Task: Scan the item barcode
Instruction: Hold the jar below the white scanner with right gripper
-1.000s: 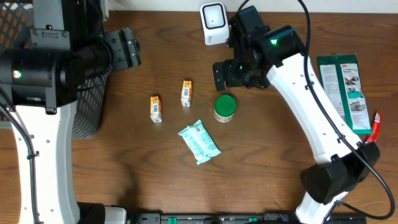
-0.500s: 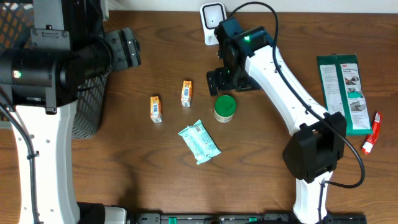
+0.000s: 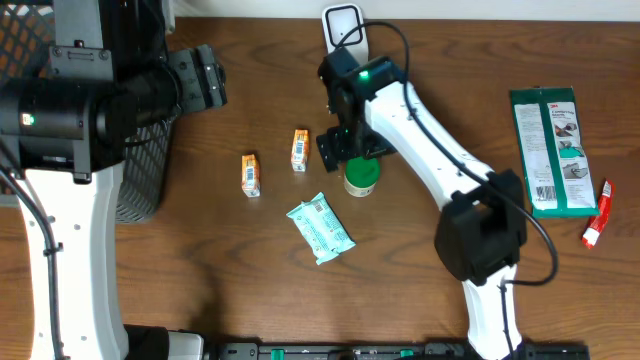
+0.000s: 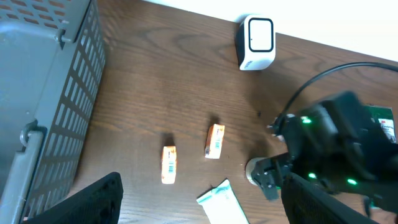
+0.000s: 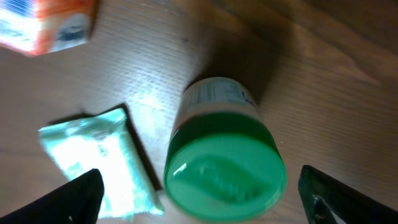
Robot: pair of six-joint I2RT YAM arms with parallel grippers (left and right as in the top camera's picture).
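Observation:
A small jar with a green lid [image 3: 361, 178] stands mid-table, upright. My right gripper [image 3: 349, 153] hangs just above it, open. In the right wrist view the green-lidded jar [image 5: 224, 165] fills the space between the two black fingers [image 5: 79, 198], one on each side and neither touching it; the right gripper [image 5: 202, 190] holds nothing. The white barcode scanner [image 3: 343, 27] stands at the table's far edge. High at the left, my left gripper [image 3: 203, 82] is open and empty, and from the left wrist view the left gripper [image 4: 202, 190] looks down on the scanner [image 4: 258, 40].
Two small orange boxes [image 3: 251, 174] [image 3: 300, 150] and a pale green wipes packet [image 3: 320, 229] lie left of the jar. A grey mesh basket [image 3: 142, 170] stands at the left edge. A green package [image 3: 547, 150] and a red tube [image 3: 597, 214] lie at the right.
My right arm has swung left and toward the near side, from beside the scanner to right over the green-lidded jar. The left arm has not moved.

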